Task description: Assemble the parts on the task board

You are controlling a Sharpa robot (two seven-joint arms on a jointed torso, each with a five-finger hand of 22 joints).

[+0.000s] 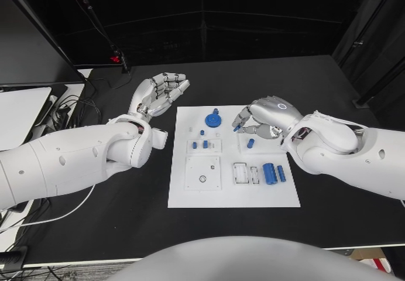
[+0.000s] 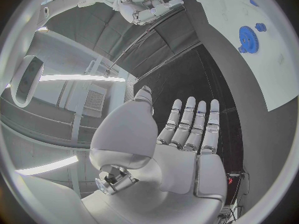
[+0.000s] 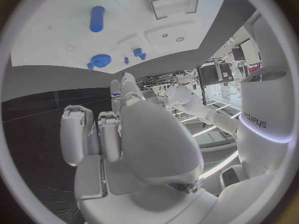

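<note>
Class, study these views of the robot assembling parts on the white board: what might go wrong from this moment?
1. The right robot hand seems to pinch a small blue part at its fingertips; so slight a hold may slip.
2. It hovers beside the blue gear, which a low move might knock.
3. The left robot hand hangs open off the task board, unable to steady it.
</note>
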